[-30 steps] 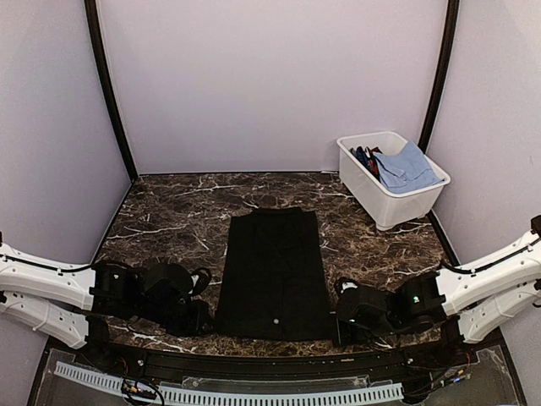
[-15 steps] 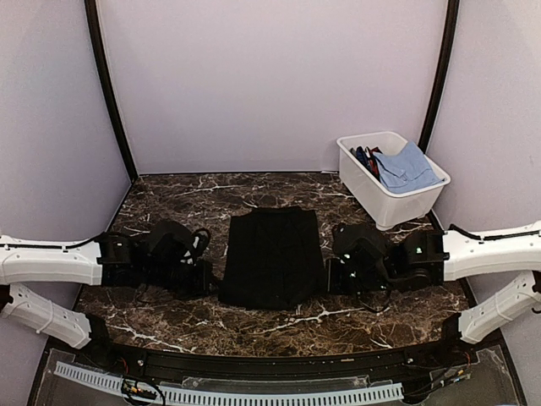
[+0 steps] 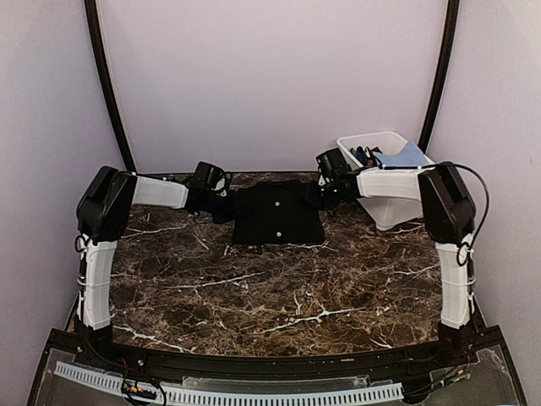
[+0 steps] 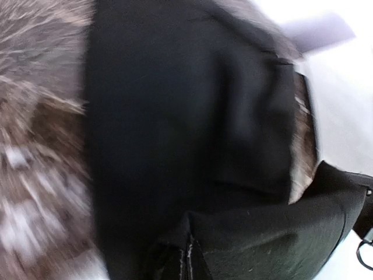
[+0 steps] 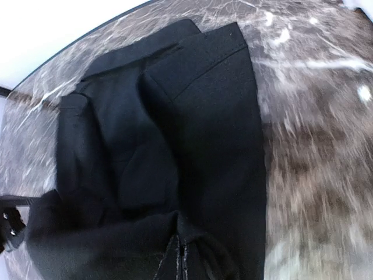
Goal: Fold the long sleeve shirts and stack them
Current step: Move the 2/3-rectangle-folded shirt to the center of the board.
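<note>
A plain black shirt [image 3: 279, 216] with tiny white buttons lies folded over at the far middle of the marble table [image 3: 279, 288]. My left gripper [image 3: 221, 205] is shut on its left hem corner at the far edge. My right gripper [image 3: 321, 195] is shut on the right corner. In the left wrist view the shut jaws pinch black cloth [image 4: 245, 239] above the folded shirt [image 4: 175, 116]. In the right wrist view the shut jaws pinch the hem [image 5: 116, 239] over the shirt's collar end [image 5: 175, 87].
A white bin [image 3: 390, 176] with blue and dark clothes stands at the far right, close to my right arm. Lilac walls close the back and sides. A black rail runs along the near edge.
Both grippers have carried the shirt's near hem from the front of the table to the far end, folding the shirt over itself. The arms are now stretched far out.
</note>
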Motion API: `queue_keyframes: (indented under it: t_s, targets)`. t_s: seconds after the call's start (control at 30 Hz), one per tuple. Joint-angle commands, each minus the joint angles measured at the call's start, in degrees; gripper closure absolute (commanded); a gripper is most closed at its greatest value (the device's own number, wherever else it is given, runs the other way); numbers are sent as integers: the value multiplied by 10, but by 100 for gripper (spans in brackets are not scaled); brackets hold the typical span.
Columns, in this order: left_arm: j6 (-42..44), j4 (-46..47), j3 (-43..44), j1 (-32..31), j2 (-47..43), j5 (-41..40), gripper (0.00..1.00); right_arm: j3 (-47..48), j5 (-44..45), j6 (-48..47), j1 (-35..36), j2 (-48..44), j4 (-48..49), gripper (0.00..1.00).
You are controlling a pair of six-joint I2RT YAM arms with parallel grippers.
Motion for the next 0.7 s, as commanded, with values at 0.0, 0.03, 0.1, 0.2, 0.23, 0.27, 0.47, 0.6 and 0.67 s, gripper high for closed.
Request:
queue_keyframes:
  t_s: [0.0,0.03,0.1,0.2,0.23,0.27,0.47,0.6,0.67]
  targets:
    - [-5,12,56,21,67,29,100,134,-56,-52,-4,121,-54,100]
    - [-10,14,58,22,76,26,100,148,-64,-53,-4,139,-60,100]
    - [-19,21,54,21,83,33,100,143,-73,-51,-3,152,-58,100]
    - [-27,24,24,17,76,43,100,74,-73,-42,5,121,-34,100]
    - [-27,24,-1,13,62,43,100,40,-70,-41,9,101,-23,100]
    - [-28,27,-16,10,53,41,100,5,-65,-39,15,79,-11,100]
    - [-64,69,-245,-31,-112,12,100,-223,-44,-8,66,-70,57,100]
    - [-102,93,-389,-104,-240,-25,100,-356,-13,36,131,-196,83,100]
    - [-129,94,-450,-141,-301,-51,100,-406,5,63,167,-253,88,100]
